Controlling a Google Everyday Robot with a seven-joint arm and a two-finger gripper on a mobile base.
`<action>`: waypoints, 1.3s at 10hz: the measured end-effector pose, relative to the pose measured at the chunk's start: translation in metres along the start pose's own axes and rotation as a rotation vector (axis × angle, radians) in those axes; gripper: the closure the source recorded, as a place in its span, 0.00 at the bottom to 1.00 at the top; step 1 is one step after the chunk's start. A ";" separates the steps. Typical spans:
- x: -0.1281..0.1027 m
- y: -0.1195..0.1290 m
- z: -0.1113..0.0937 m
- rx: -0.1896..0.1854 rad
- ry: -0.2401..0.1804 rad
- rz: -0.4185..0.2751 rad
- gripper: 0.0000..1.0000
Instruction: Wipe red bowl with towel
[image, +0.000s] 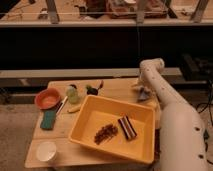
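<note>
The red bowl (48, 99), small and orange-red, sits at the left end of the wooden table (117, 86). The blue-grey towel (144, 94) lies crumpled near the table's far right edge, far from the bowl. My white arm rises from the lower right and bends down over the towel. The gripper (141, 87) is right above the towel, at or touching its top, and stands open. The towel rests on the table, partly hidden by the gripper.
A large yellow tub (95, 112) fills the middle of the table, holding brown crumbs (106, 132) and a dark striped packet (127, 126). A teal sponge (48, 119), a white cup (46, 150), a green bottle (72, 93) and a yellow item (74, 108) lie on the left.
</note>
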 end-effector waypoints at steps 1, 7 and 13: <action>0.002 -0.001 0.004 -0.003 -0.003 0.000 0.20; -0.002 -0.004 0.010 0.022 -0.044 -0.015 0.72; -0.006 -0.024 -0.045 0.078 -0.053 -0.051 1.00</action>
